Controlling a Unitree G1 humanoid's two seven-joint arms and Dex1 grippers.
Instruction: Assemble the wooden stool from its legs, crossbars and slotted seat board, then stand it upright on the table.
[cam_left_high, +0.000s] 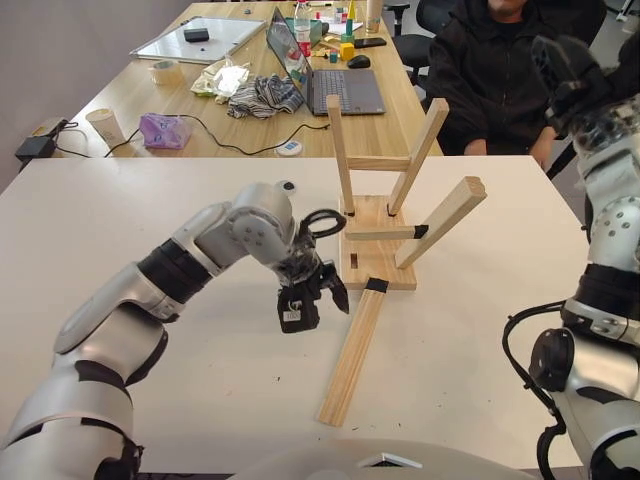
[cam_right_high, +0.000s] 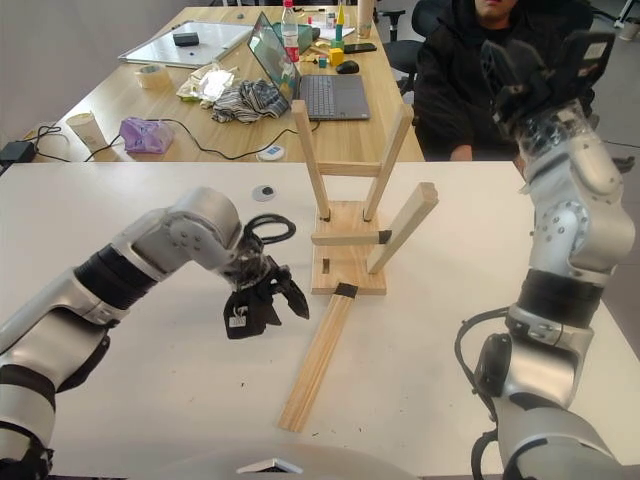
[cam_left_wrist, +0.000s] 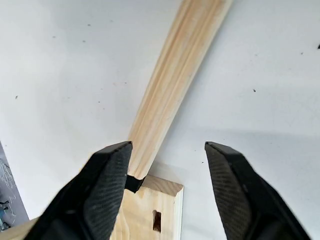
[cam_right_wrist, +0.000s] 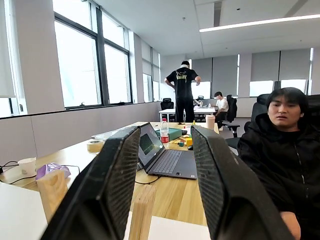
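The slotted seat board (cam_left_high: 384, 273) lies flat on the white table. Two legs (cam_left_high: 340, 150) stand up from it, joined by a crossbar (cam_left_high: 378, 162). A third leg (cam_left_high: 442, 220) leans out to the right, with a lower crossbar (cam_left_high: 380, 233) running to it. One loose leg (cam_left_high: 352, 350) lies on the table, its black-tipped end by the board's near edge. My left gripper (cam_left_high: 318, 302) hangs open just left of that end; in the left wrist view the loose leg (cam_left_wrist: 175, 85) lies under the left gripper (cam_left_wrist: 169, 146). My right gripper (cam_right_high: 540, 60) is held high at the right, open and empty.
A wooden table behind holds a laptop (cam_left_high: 335, 85), clothes, a paper cup and cables. A person in black (cam_left_high: 490, 70) sits at the far side. A small disc (cam_left_high: 288, 186) lies on the white table. Bare tabletop spreads at the left and front.
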